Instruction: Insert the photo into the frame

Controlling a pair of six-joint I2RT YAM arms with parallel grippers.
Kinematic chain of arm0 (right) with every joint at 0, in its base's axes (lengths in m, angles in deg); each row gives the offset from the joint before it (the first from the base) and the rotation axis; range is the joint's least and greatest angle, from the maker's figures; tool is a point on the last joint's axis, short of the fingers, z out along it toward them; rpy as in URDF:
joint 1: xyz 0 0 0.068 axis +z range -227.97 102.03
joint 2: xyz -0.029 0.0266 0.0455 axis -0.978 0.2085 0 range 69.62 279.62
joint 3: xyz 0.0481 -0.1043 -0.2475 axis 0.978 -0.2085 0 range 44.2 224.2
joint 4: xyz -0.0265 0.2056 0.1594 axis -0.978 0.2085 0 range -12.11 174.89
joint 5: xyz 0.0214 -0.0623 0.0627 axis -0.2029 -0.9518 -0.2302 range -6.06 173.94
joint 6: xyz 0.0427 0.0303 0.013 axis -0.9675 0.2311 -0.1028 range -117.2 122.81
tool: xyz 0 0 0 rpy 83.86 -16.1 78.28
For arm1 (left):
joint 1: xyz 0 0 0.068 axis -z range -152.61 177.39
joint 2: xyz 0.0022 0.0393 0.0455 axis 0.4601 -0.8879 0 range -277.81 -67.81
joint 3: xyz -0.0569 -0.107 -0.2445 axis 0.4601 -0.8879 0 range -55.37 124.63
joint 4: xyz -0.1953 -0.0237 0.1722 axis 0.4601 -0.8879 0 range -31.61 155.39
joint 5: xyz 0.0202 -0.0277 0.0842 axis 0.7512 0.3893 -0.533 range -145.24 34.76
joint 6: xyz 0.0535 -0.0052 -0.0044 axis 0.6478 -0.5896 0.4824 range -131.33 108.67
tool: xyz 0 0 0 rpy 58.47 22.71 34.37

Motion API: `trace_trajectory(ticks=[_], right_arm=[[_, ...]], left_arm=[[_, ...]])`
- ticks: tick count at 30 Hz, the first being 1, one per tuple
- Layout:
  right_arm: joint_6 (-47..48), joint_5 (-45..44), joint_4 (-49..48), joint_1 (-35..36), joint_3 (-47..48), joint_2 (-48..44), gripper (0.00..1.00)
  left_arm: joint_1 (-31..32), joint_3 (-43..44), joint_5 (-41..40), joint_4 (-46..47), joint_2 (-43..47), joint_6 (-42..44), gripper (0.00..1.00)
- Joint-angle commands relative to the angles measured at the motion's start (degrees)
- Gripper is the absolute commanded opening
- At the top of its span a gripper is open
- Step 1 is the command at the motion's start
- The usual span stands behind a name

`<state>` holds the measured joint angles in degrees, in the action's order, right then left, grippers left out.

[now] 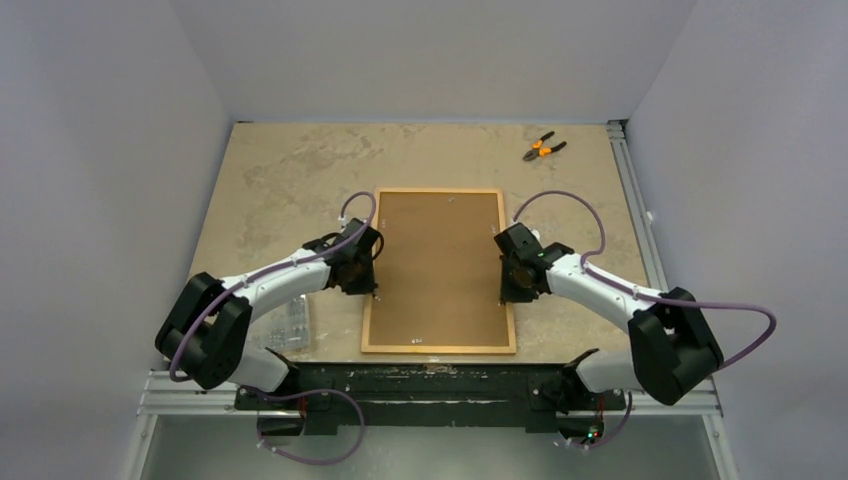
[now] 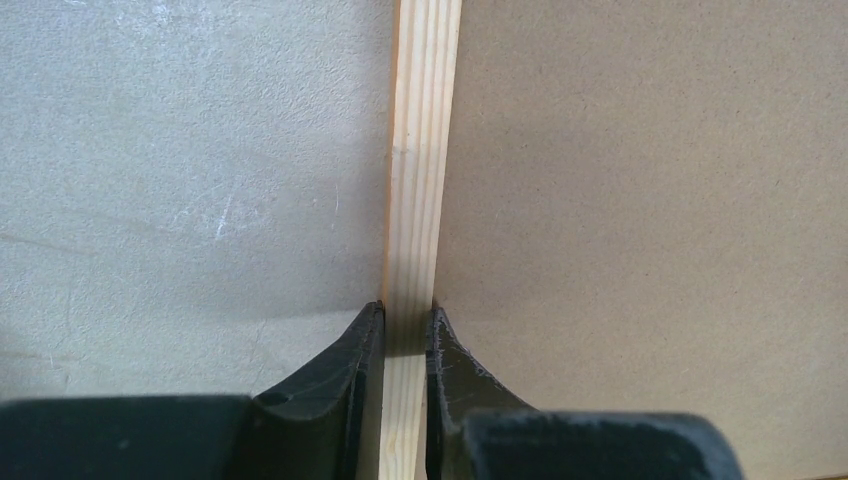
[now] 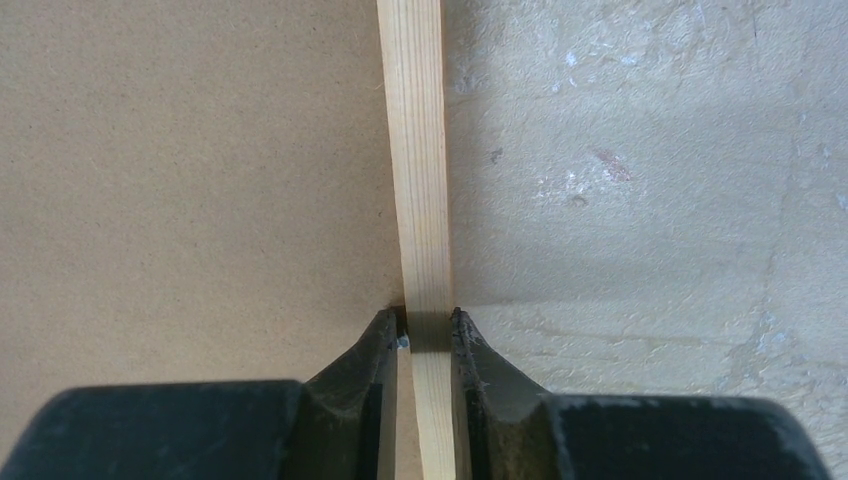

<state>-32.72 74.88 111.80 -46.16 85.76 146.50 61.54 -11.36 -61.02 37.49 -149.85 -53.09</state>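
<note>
So the frame (image 1: 438, 191) is lying face-down in the middle of the table (image 1: 290, 170), pale wood side up, with the brown board (image 1: 440, 270) sitting inside it. The photo isn't showing in any view. It might be under the board, can't tell.

Both pincers are narrow and biting the frame. The left gripper (image 2: 405, 315) is pinching the left rail (image 2: 420, 150) and the right gripper (image 3: 427, 320) is pinching the right rail (image 3: 412, 150), both in the lower half of the overhead shot.

What's worrying me is that each one is only catching a thin strip of wood with its fingertips. If one arm is lifting faster than the other, I reckon the frame is going to twist and pop out of a grip. Tilt it and the board may slide out, if nothing is holding it in. The pliers (image 1: 543, 149) in the upper right are well apart, so no bother there.
</note>
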Motion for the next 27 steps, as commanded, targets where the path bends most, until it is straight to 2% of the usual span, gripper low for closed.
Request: trace_trajectory(ticks=[1,4,5,7,10,14,19,27], right_arm=[[1.12,1.86,-1.26,0.61,4.51,0.28,0.28],[2.04,2.21,-1.14,0.11,8.47,0.53,0.65],[2.31,2.77,-1.24,-0.36,9.85,1.12,0.72],[2.78,4.45,-1.34,-1.91,12.60,2.87,0.79],[3.75,5.94,-1.74,-5.22,16.52,6.30,0.82],[5.88,6.77,-2.70,-9.83,21.63,12.06,0.83],[9.23,2.86,-0.36,-10.48,29.90,21.11,0.83],[10.77,-3.32,0.51,-10.59,37.47,32.23,0.79]], left_arm=[[0.11,-0.32,2.42,2.32,1.84,0.04,0.11],[-1.04,0.27,4.56,3.02,3.32,-0.25,0.30],[-1.67,0.29,5.35,3.50,3.82,-0.25,0.35],[-3.35,0.34,8.05,4.44,4.59,-0.28,0.40],[-5.13,0.98,9.53,5.09,4.68,0.56,0.46],[-6.65,3.85,9.58,3.83,2.00,2.68,0.48],[-7.08,6.88,6.12,1.49,-0.58,5.20,0.48],[-7.10,8.22,3.69,0.68,-3.49,6.66,0.48]])
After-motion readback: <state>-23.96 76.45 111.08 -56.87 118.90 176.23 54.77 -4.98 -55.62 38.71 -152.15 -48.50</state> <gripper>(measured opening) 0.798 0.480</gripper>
